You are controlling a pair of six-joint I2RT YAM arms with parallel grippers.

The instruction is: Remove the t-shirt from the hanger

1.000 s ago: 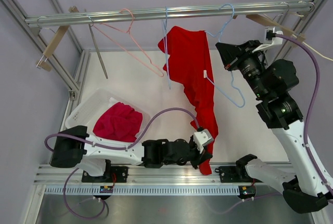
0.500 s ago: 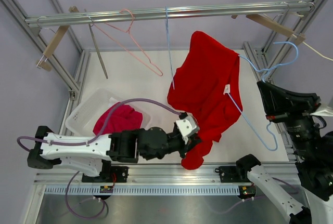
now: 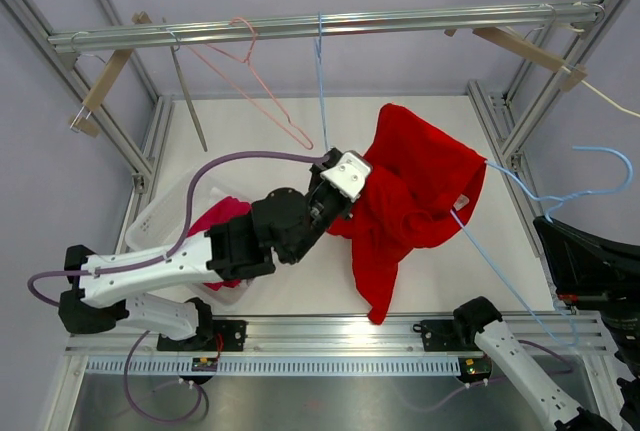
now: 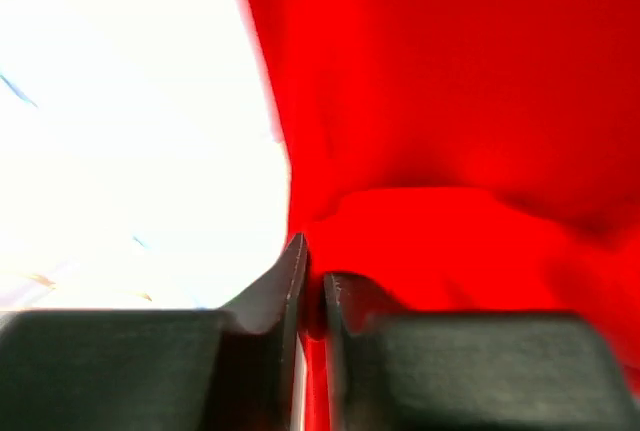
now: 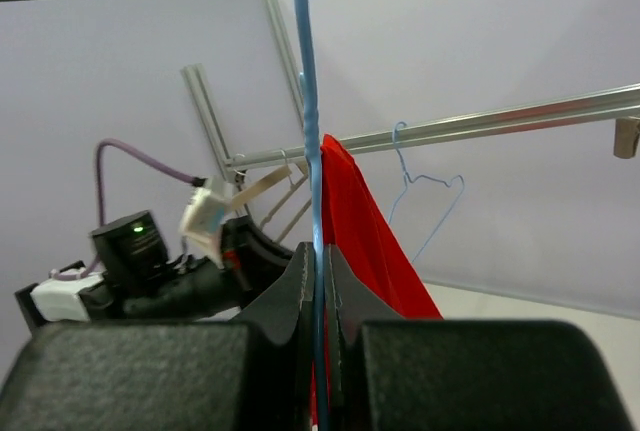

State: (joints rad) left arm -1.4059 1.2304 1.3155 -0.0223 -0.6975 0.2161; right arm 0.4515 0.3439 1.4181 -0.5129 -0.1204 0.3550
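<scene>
We judge the red t-shirt [image 3: 420, 186] soft and light. The left end effector [image 4: 312, 263] pinches its edge at centre frame, and the right end effector [image 5: 318, 263] clamps the blue hanger [image 5: 309, 101].

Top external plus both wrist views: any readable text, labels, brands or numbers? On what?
No legible text in any view.
White tag on the t-shirt: too small to read.
The hanger, left end effector and right end effector: no markings visible.
</scene>
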